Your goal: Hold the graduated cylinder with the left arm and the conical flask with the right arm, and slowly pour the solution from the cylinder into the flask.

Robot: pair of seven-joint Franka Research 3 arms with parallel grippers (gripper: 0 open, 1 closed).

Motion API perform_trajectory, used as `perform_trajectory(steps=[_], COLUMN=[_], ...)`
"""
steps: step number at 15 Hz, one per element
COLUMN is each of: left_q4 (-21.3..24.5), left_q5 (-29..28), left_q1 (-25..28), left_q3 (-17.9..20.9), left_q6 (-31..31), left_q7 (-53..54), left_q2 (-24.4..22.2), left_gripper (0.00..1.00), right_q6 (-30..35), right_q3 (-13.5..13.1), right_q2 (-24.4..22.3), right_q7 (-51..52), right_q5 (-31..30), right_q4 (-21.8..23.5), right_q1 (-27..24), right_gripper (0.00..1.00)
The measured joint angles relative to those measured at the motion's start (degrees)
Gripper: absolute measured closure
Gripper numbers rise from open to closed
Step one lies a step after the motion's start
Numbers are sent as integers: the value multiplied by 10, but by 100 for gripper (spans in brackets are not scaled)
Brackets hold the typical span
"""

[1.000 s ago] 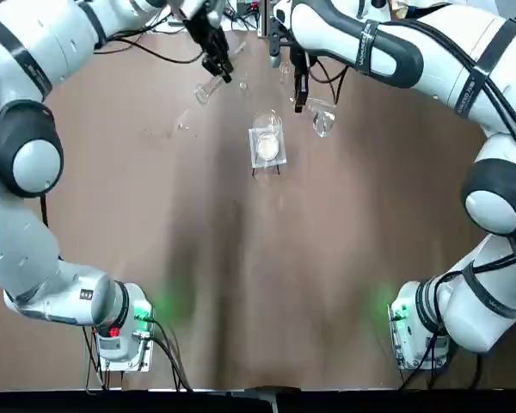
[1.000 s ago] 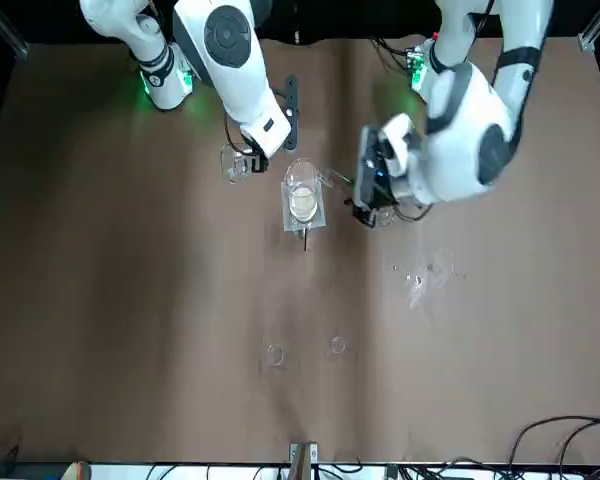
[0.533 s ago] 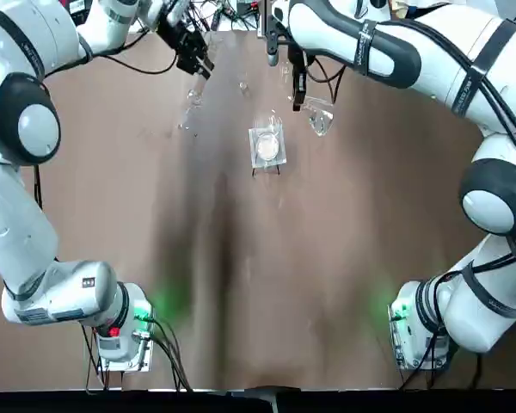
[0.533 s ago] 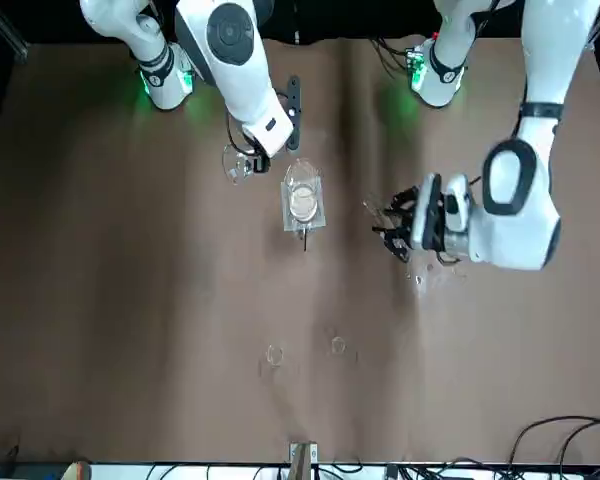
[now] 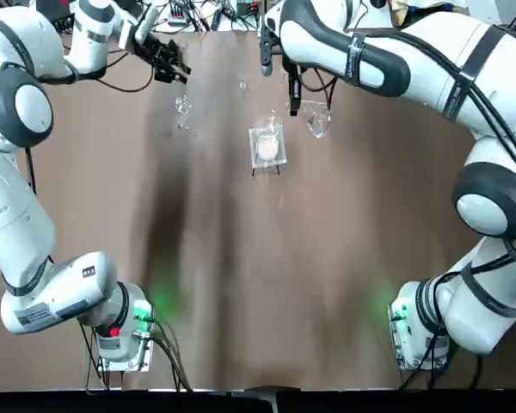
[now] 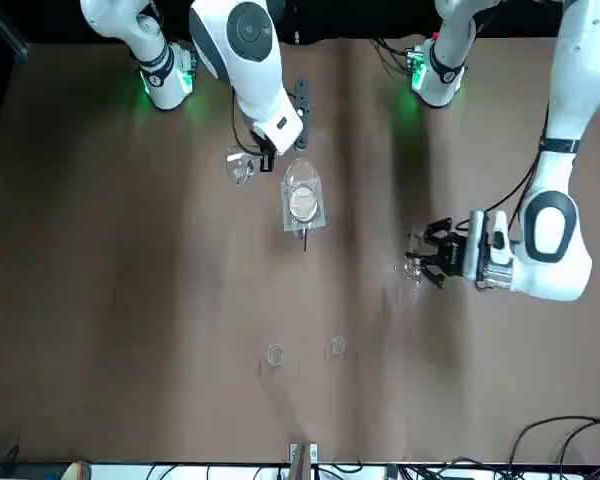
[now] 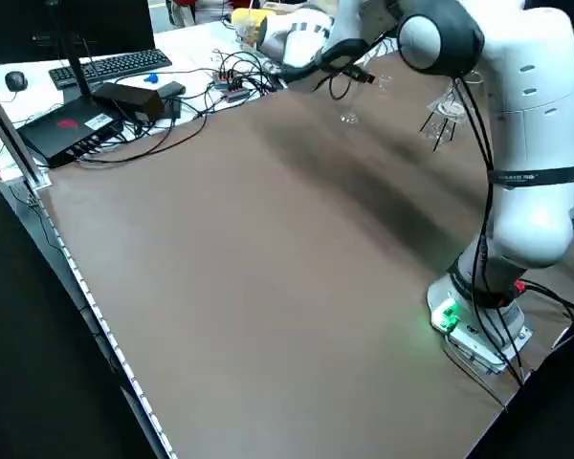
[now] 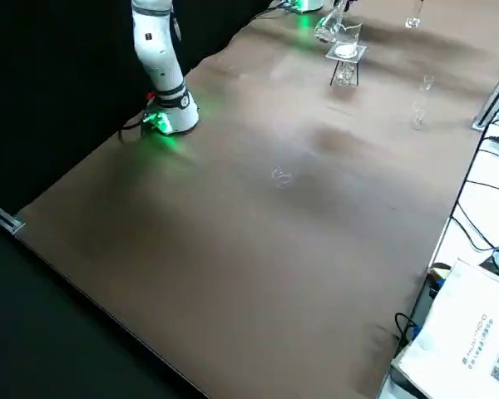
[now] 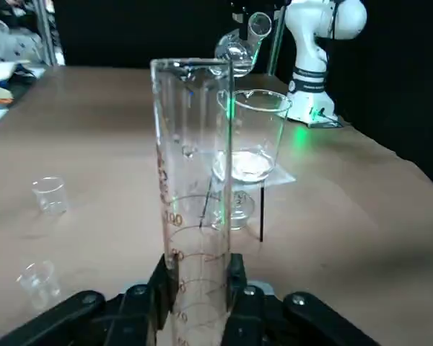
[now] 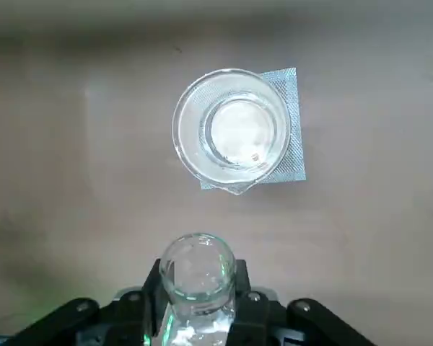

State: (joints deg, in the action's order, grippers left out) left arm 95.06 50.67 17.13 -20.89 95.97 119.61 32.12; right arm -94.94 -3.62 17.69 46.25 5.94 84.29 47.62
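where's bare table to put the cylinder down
Free: the wide brown stretch between the beaker on its stand and the arm bases. Crowded: around the beaker, where the right hand holds the conical flask, and two tiny glass cups beyond.

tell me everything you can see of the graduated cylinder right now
The cylinder is a tall, narrow tube of clear glass with brown graduation marks and a "100" printed on its side. It stands upright, its open rim at the top. The left claw grips it high on the tube between both fingers, so its foot is hidden. Whether liquid remains inside is hard to tell. It stands apart from the beaker on its stand.
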Motion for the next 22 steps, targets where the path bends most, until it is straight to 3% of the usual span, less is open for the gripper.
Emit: perform_trajectory(steps=[3, 11, 22], left_q4=[-1, -2, -2], left_q5=[3, 3, 3], left_q1=[51, 112, 129], left_q3=[0, 1, 2], left_q6=[-14, -30, -32], left_q7=[47, 92, 147], left_q2=[33, 85, 132], left_gripper=[66, 66, 66], right_q6=[0, 3, 28], right_q3=[0, 0, 0], right_q2=[7, 23, 43], right_q7=[-4, -12, -12], right_q5=[-16, -52, -96], right_q4=[-7, -21, -46], right_q1=[7, 26, 38], right_gripper=[61, 61, 61])
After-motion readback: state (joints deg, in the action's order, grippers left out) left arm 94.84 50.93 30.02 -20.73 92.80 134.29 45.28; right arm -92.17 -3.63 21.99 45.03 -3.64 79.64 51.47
